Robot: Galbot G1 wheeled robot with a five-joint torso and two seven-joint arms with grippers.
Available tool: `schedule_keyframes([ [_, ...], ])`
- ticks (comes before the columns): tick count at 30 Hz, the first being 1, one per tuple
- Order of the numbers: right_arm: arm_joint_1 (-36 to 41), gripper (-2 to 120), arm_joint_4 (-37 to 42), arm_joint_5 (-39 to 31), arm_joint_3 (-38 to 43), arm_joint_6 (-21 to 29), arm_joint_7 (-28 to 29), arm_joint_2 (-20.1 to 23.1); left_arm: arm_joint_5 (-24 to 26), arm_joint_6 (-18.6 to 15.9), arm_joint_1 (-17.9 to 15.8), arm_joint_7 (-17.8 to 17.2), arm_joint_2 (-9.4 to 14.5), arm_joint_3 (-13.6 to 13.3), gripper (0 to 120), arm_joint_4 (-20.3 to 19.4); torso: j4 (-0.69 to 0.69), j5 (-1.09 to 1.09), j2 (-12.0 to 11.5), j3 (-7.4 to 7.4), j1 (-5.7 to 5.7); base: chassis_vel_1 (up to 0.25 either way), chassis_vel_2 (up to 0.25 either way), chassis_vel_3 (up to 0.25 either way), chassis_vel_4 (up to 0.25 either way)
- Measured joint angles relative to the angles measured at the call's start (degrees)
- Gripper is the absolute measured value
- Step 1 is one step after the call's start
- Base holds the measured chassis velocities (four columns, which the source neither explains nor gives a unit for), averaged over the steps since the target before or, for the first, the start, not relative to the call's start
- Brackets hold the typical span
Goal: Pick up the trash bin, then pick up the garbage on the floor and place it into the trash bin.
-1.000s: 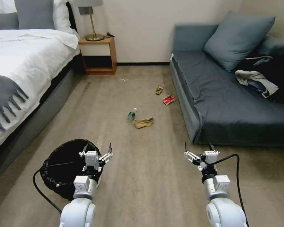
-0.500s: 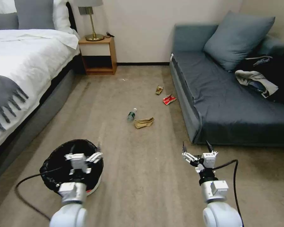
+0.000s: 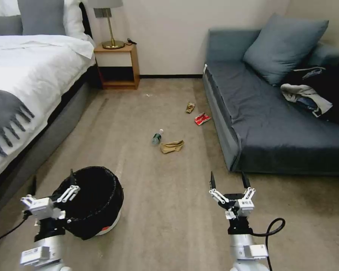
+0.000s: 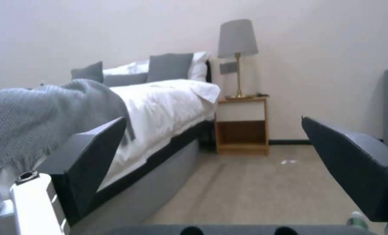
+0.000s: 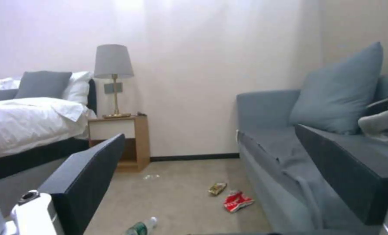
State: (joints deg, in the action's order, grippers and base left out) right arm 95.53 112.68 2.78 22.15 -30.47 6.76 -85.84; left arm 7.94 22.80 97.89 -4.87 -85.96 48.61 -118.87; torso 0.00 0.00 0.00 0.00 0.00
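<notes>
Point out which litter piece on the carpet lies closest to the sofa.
The red-white wrapper: it lies right beside the sofa's front edge. The yellow-green wrapper sits slightly farther out, and the bottle and brown paper bag lie mid-floor.

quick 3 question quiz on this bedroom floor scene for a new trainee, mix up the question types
1. True or false: the left gripper holds the trash bin.
2. Which litter piece lies right beside the clear bottle? A) red-white wrapper B) crumpled brown paper bag C) yellow-green wrapper
3. Fill in: the heap of clothes lies on the ____.

Key: 1 false, it is open beside the bin's rim, on the bed side. 2 B. 3 sofa.
</notes>
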Motion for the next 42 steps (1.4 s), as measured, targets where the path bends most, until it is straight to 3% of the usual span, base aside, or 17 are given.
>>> schedule_keyframes([
  [2, -0.1, 100, 0.0, 0.3, 0.1, 0.0, -0.1, 0.0, 0.0, -0.8, -0.1, -0.8, 0.1, -0.3, 100, -0.3, -0.01, -0.01, 0.0, 0.00, 0.00, 0.000, 0.000, 0.000, 0.000],
  [6, -2.6, 100, 1.0, 5.7, 3.2, 1.8, -4.4, 0.5, 1.0, -4.4, -0.2, -8.0, 0.2, -1.7, 100, -1.7, 0.02, -0.04, 0.0, 0.00, 0.00, 0.000, 0.000, 0.000, 0.000],
  [8, -3.0, 100, 1.0, 6.6, 3.7, 2.3, -5.3, 0.5, 4.5, -8.4, -0.2, -12.9, 0.1, -2.1, 100, -3.2, 0.00, 0.02, 0.0, 0.00, 0.00, 0.000, 0.000, 0.000, 0.000],
  [9, -3.0, 100, 1.0, 6.6, 3.7, 2.3, -5.3, 0.5, 4.5, -8.4, -0.2, -12.9, 0.1, -2.1, 100, -3.2, 0.00, 0.02, 0.0, 0.00, 0.00, 0.000, 0.000, 0.000, 0.000],
  [11, -3.0, 100, 1.0, 6.7, 3.8, 2.5, -5.4, 0.5, 9.5, -15.2, -0.5, -20.6, -0.3, -2.1, 100, -5.4, 0.00, -0.01, 0.0, 0.00, 0.00, 0.000, 0.000, 0.000, 0.000],
  [12, -3.0, 100, 1.0, 6.7, 3.8, 2.5, -5.4, 0.5, 9.5, -15.2, -0.5, -20.6, -0.3, -2.1, 100, -5.4, 0.00, -0.01, 0.0, 0.00, 0.00, 0.000, 0.000, 0.000, 0.000],
  [14, -3.1, 100, 1.2, 6.8, 3.8, 3.5, -5.5, 0.8, 16.2, -21.7, -0.7, -28.6, -0.3, -1.8, 100, -7.8, 0.00, 0.01, 0.0, 0.00, 0.00, 0.000, 0.000, 0.000, 0.000],
  [16, -3.1, 100, 1.3, 6.7, 3.8, 4.5, -5.5, 1.0, 17.7, -22.6, -0.7, -30.1, -0.3, -1.6, 100, -7.9, 0.00, 0.01, 0.0, 0.00, 0.00, 0.000, 0.000, 0.000, 0.000],
  [18, -3.4, 100, 2.2, 5.9, 3.7, 10.3, -5.2, 2.3, 19.9, -23.3, -1.0, -32.5, -0.2, -0.8, 100, -7.0, 0.00, 0.00, 0.0, 0.00, 0.00, 0.000, 0.000, 0.000, 0.000],
  [19, -3.4, 100, 2.2, 5.9, 3.7, 10.3, -5.2, 2.3, 19.9, -23.3, -1.0, -32.5, -0.2, -0.8, 100, -7.0, 0.00, 0.00, 0.0, 0.00, 0.00, 0.000, 0.000, 0.000, 0.000],
  [21, -3.6, 100, 3.0, 5.1, 3.6, 15.3, -4.8, 3.4, 21.0, -23.7, -1.2, -32.9, -0.2, -0.4, 100, -6.3, 0.00, -0.02, 0.0, 0.00, 0.00, 0.000, 0.000, 0.000, 0.000],
  [24, -3.6, 100, 3.2, 4.8, 3.6, 16.6, -4.7, 3.7, 22.5, -25.1, -1.7, -33.3, -0.1, 0.0, 100, -5.8, 0.00, 0.00, 0.0, 0.00, 0.00, 0.000, 0.000, 0.000, 0.000],
  [27, -3.7, 100, 3.2, 4.8, 3.6, 16.8, -4.7, 3.7, 25.5, -28.2, -3.4, -33.7, 0.4, 0.4, 100, -4.8, 0.01, 0.00, 0.0, 0.00, 0.00, 0.000, 0.000, 0.000, 0.000],
  [30, -3.8, 100, 3.3, 4.4, 3.6, 17.8, -5.4, 4.1, 29.5, -32.7, -7.5, -33.6, 1.5, 0.5, 100, -1.5, 0.00, -0.01, 0.0, 0.00, 0.00, 0.000, 0.000, 0.000, 0.000],
  [35, -4.7, 100, 4.0, 2.4, 4.7, 23.9, -12.2, 7.3, 32.9, -39.8, -11.7, -32.4, 2.0, 0.0, 100, 1.6, -0.01, 0.00, 0.0, 0.01, 0.00, 0.000, 0.000, 0.000, 0.000],
  [42, -4.5, 100, 3.8, 2.7, 5.4, 23.7, -12.9, 7.6, 32.7, -43.8, -13.4, -33.7, 1.1, -0.9, 100, 4.9, 0.00, 0.00, 0.0, 0.01, 0.00, 0.000, 0.000, 0.000, 0.000],
])
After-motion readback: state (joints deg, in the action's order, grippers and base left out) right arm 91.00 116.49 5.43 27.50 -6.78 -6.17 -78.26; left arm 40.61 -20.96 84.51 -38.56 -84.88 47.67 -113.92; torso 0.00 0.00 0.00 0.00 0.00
